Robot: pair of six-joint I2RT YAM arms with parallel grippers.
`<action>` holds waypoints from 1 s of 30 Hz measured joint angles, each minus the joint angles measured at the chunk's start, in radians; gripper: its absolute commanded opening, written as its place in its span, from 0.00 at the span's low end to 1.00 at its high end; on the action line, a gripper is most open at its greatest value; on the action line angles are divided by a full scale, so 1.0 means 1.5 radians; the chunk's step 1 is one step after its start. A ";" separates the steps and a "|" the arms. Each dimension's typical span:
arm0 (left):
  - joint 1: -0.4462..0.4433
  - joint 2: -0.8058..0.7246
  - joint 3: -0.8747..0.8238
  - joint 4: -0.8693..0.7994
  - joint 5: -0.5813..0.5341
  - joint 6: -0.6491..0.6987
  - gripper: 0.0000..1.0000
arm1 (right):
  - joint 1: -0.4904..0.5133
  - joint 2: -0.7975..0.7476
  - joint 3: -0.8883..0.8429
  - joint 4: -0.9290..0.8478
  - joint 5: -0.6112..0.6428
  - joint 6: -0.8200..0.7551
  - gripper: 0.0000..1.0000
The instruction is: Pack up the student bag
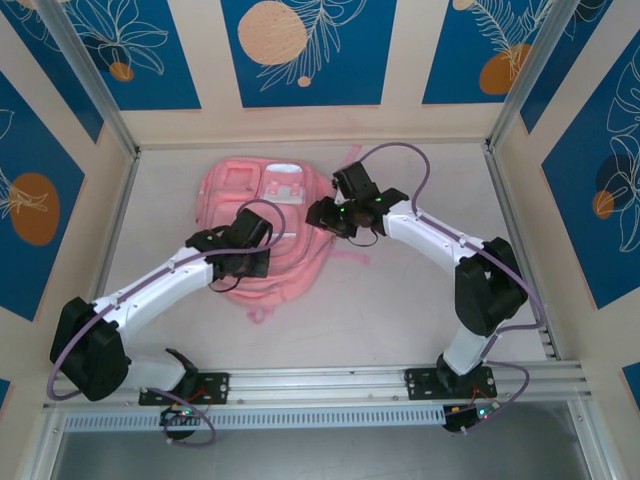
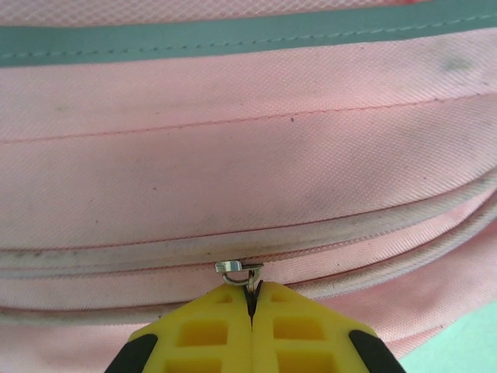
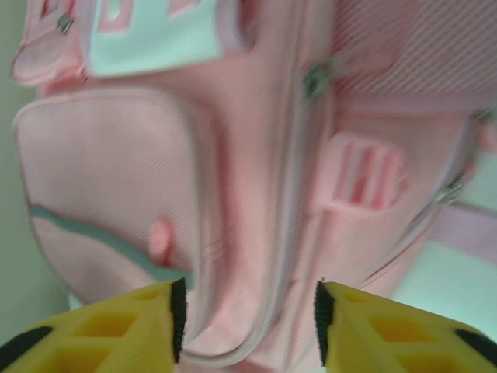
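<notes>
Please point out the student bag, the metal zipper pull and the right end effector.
student bag (image 1: 215, 205): top external view, pink fabric near its left edge.
zipper pull (image 2: 239, 268): left wrist view, on the metal tab.
right end effector (image 3: 248, 311): right wrist view, midway between its yellow fingertips.

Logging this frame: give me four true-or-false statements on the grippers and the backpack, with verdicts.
1. The left gripper is shut on a metal zipper pull of the student bag. True.
2. The right gripper is clamped on a strap. False: its jaws stand apart over the bag's front, gripping nothing.
3. The bag lies on the table beyond the arm bases. True.
4. The bag is blue. False: it is pink, with a grey-green trim strip.
</notes>
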 measured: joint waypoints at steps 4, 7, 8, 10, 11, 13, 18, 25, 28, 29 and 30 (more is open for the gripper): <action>-0.001 -0.001 0.000 0.018 0.038 0.020 0.00 | 0.032 0.002 -0.001 0.003 -0.026 0.025 0.55; -0.001 -0.001 0.000 0.028 0.060 0.025 0.00 | 0.049 0.016 0.001 0.002 -0.038 0.041 0.53; -0.001 -0.001 0.000 0.030 0.066 0.028 0.00 | 0.051 0.026 0.004 0.001 -0.040 0.046 0.51; -0.001 -0.001 0.000 0.034 0.076 0.033 0.00 | 0.053 0.050 0.010 -0.001 -0.044 0.051 0.44; -0.001 -0.001 0.000 0.035 0.078 0.035 0.00 | 0.052 0.061 0.010 0.000 -0.044 0.052 0.36; -0.001 -0.001 0.000 0.035 0.080 0.037 0.00 | 0.052 0.073 0.011 -0.003 -0.045 0.055 0.23; -0.002 -0.001 0.002 0.018 0.062 0.046 0.00 | 0.052 0.076 0.037 -0.029 -0.026 0.052 0.06; -0.003 -0.001 0.013 -0.039 -0.005 0.060 0.00 | 0.026 0.064 0.044 -0.063 0.023 0.020 0.04; 0.005 -0.004 0.013 -0.059 -0.028 0.065 0.00 | -0.006 0.048 0.042 -0.073 0.039 -0.004 0.03; 0.008 -0.006 0.013 -0.059 -0.034 0.068 0.00 | -0.019 0.040 0.040 -0.076 0.041 -0.013 0.03; 0.012 -0.007 0.013 -0.056 -0.036 0.070 0.00 | -0.030 0.034 0.038 -0.078 0.040 -0.022 0.03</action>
